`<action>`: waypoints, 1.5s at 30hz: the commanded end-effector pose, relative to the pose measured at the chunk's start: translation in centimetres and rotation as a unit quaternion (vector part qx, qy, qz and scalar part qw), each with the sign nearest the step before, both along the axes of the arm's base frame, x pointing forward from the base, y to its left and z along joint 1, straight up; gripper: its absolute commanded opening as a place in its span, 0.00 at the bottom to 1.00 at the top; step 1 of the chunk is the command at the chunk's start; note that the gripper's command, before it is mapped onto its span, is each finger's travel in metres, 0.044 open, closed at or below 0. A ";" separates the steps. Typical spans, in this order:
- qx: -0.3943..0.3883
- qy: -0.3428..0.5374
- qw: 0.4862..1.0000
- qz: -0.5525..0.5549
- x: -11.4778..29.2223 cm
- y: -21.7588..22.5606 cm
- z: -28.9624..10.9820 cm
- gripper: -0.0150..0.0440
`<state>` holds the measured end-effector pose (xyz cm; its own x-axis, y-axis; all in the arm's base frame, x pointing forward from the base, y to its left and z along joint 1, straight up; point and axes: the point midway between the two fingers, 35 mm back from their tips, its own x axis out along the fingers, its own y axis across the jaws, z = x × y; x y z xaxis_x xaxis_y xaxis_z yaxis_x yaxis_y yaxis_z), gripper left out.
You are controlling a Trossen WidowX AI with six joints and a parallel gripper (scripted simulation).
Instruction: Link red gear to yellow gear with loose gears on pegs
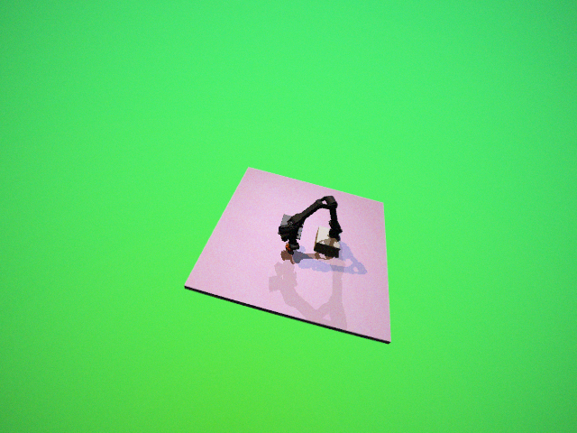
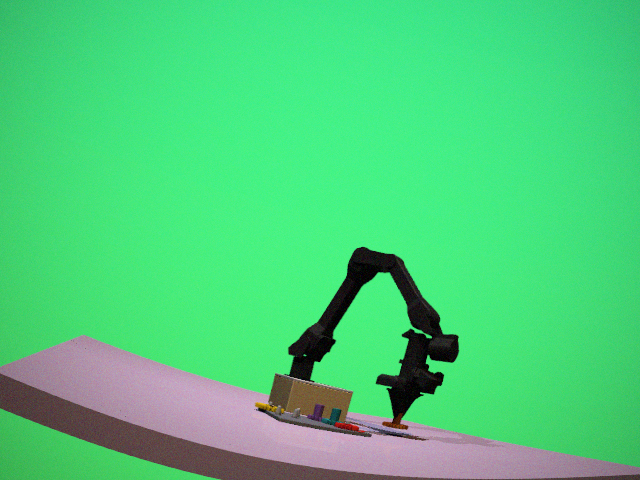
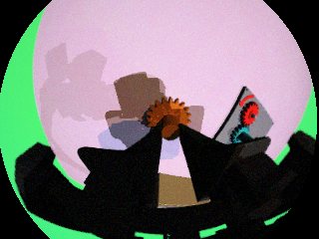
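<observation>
My gripper (image 2: 398,414) (image 3: 169,127) is shut on the upright handle of an orange gear (image 2: 394,425) (image 3: 168,109) (image 1: 288,247). The gear is level and appears to hang just above the table, off the board's red-gear end. On the grey board (image 2: 306,425) (image 3: 265,125) the red gear (image 2: 347,426) (image 3: 249,115) sits near one end, with a teal gear (image 2: 335,414) (image 3: 239,133) beside it. A purple gear's handle (image 2: 318,411) stands beyond the teal one. The yellow gear (image 2: 263,406) is at the far end. Its stripe cannot be made out. Two bare pegs (image 2: 296,412) (image 2: 279,409) show between purple and yellow.
A tan box (image 2: 319,399) (image 3: 175,190) (image 1: 323,234) stands behind the board, near the arm's base. The pink table (image 1: 233,261) (image 2: 129,387) has visible outer edges. The finger hides part of the board in the wrist view.
</observation>
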<state>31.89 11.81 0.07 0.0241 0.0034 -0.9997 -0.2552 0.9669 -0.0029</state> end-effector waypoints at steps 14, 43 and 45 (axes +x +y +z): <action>0.003 -0.006 1.000 -0.003 0.7 0.4 5.2 0.25; 0.004 -0.005 1.000 -0.004 -0.1 0.0 12.2 0.25; 0.005 -0.004 1.000 -0.007 0.0 -0.3 12.1 0.25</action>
<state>31.73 11.80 11.96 0.0310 0.0057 -0.9995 -0.2509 0.9680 -0.0023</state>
